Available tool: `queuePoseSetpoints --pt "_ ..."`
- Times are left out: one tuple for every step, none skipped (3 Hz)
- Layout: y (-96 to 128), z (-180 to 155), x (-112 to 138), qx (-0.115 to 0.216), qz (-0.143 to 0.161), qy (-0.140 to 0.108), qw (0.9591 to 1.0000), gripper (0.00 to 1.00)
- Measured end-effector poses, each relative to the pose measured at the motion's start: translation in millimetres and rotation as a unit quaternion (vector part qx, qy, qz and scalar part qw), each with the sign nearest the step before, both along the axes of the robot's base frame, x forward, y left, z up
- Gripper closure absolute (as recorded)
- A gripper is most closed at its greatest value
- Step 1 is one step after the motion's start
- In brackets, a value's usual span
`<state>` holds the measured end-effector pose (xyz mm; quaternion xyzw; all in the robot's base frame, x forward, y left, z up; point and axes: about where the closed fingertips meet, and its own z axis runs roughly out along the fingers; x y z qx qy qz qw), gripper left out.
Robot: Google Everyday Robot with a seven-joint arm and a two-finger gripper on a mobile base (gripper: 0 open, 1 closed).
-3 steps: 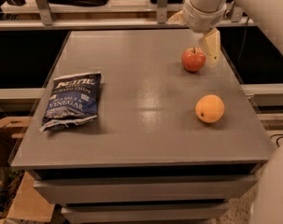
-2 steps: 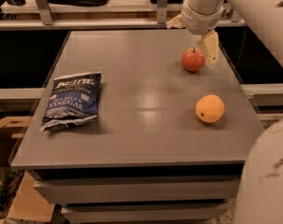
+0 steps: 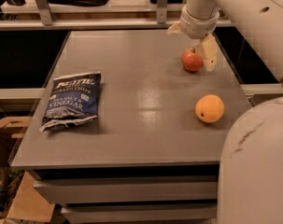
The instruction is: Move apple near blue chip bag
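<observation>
The small red apple [image 3: 192, 60] sits on the grey table [image 3: 141, 101] at the far right. My gripper [image 3: 192, 42] hangs just above and behind it, open. One beige finger [image 3: 208, 54] reaches down beside the apple's right side, and the other finger [image 3: 175, 29] sits higher on the left. Nothing is held. The dark-blue chip bag [image 3: 72, 101] with white "Sea Salt & Vinegar" lettering lies flat near the table's left edge, far from the apple.
A round orange fruit [image 3: 209, 108] lies at the right, nearer the front than the apple. My white arm [image 3: 253, 162] fills the right foreground. A shelf with rails [image 3: 108, 8] runs behind the table. Cardboard boxes [image 3: 10, 181] stand on the floor at the left.
My gripper has dropped slightly lower around the apple. The arm's bulk now covers more of the right foreground. The apple, the orange and the bag have not moved.
</observation>
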<state>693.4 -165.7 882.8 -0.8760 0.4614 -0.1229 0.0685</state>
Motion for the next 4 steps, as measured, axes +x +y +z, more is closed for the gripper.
queuePoseSetpoints --pt "-1.5 -6.6 7.9 0.004 -0.004 0.007 1.0000 0.16" --pt "-2.4 -9.0 13.2 0.005 -0.004 0.012 0.9999 0.38" --pt "-1.8 -8.7 15.3 0.002 0.002 0.016 0.9999 0.62" --pt "5.7 -5.8 10.1 -0.007 0.024 0.018 0.9995 0.85"
